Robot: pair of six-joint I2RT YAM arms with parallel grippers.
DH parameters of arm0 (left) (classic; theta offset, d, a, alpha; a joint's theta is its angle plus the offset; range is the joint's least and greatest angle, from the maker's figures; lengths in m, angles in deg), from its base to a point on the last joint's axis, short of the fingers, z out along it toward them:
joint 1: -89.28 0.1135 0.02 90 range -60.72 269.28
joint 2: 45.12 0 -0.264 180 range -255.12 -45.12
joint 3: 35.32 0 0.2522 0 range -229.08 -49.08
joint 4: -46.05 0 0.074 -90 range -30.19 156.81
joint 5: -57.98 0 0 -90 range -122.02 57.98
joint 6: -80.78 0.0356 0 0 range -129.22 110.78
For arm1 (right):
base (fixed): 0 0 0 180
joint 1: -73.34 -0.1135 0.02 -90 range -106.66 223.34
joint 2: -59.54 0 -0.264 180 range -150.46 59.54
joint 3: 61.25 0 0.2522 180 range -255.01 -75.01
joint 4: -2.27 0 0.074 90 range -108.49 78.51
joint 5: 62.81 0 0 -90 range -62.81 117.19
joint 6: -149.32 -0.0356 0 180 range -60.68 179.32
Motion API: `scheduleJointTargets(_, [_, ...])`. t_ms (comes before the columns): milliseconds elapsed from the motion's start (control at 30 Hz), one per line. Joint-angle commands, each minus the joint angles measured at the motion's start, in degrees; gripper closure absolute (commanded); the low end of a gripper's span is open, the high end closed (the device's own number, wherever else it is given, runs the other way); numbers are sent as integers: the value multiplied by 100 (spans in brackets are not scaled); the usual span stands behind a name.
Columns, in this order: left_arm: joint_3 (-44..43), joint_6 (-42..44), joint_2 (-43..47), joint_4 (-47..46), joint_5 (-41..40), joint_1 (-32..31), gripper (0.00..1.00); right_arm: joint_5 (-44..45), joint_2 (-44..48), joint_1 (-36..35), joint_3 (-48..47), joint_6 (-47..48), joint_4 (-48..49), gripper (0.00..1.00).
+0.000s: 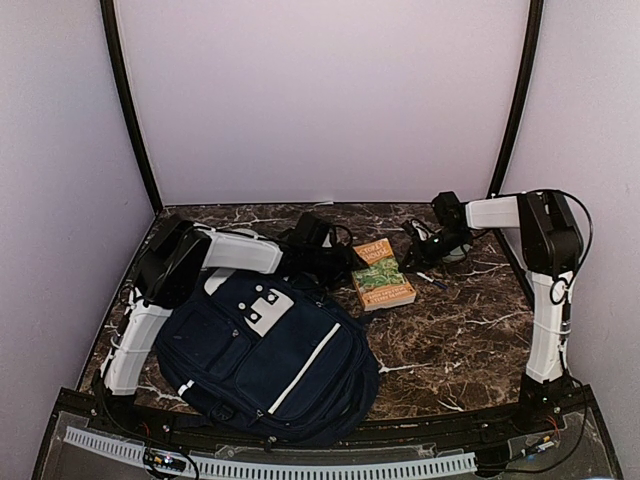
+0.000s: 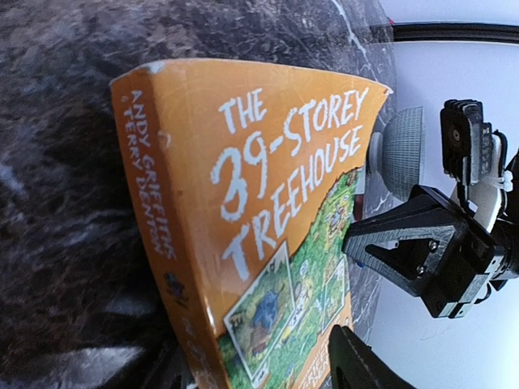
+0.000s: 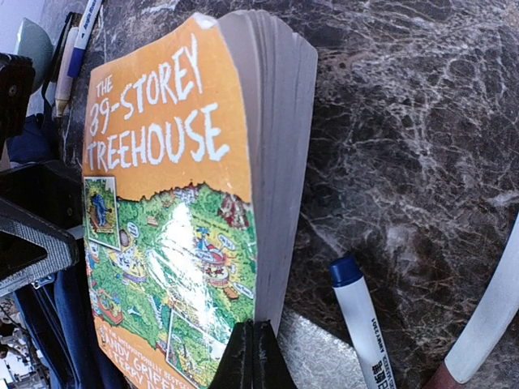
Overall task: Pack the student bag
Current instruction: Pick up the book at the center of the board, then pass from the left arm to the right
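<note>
Found the student bag (image 1: 265,355) lying flat on the table (image 1: 450,340), nearer than the book (image 1: 383,273) and to its left; couldn't confirm an open compartment. Judged packing barely begun: book not in, nothing visibly inside. Saw left gripper (image 1: 345,265) at the book's left side, jaws spread across its thickness, not visibly clamped. Saw right gripper (image 1: 420,255) at the book's right side, jaws pressed together, tip against the page edge. Spotted blue-capped marker (image 3: 361,324) just right of the book, more pens (image 3: 73,40) past its far end. Left to do: grip, lift, bag it.
</note>
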Motion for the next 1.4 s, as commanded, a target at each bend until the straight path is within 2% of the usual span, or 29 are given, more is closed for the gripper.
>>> scheduleJointTargets(0, [-100, 50, -287, -1576, 431, -215, 39, 902, -958, -373, 369, 135, -350, 100])
scheduleJointTargets(100, [-223, 172, -284, -1834, 525, -265, 40, 881, -992, -461, 341, 143, -359, 100])
scheduleJointTargets(167, [-238, 132, -251, -1833, 526, -278, 44, 880, -967, -491, 338, 146, -359, 100])
scheduleJointTargets(300, [63, 55, 38, -1799, 268, -299, 61, 894, -813, -492, 362, 168, -361, 100])
scheduleJointTargets(400, [310, 120, 351, -1736, 95, -306, 70, 822, -556, -492, 420, 178, -319, 100])
scheduleJointTargets(500, [516, 269, 692, -1695, 14, -317, 84, 624, -237, -492, 431, 205, -286, 96])
scheduleJointTargets(633, [886, 535, 1262, -1816, 80, -317, 99, 214, 411, -480, 398, 373, -332, 80])
scheduleJointTargets(767, [1121, 1171, 1948, -1585, 230, -308, 100, -389, 1256, -431, 469, 780, -363, 65])
scheduleJointTargets(900, [1186, 1894, 2495, -1047, 391, -310, 100, -939, 2068, -379, 525, 1536, -628, 58])
scheduleJointTargets(1033, [1435, 2269, 3003, -902, 594, -306, 100, -1184, 2928, -353, 899, 2128, -603, 47])
scheduleJointTargets(1233, [1936, 2585, 3635, -1408, 1156, -306, 100, -1560, 3941, -350, 1302, 1828, 110, 20])
scheduleJointTargets(1300, [2090, 2687, 3804, -1559, 1316, -306, 100, -1782, 3988, -347, 1254, 1617, 294, 1])
scheduleJointTargets(1367, [2187, 2739, 3885, -1660, 1469, -308, 100, -2112, 3951, -343, 1180, 1567, 342, 0])
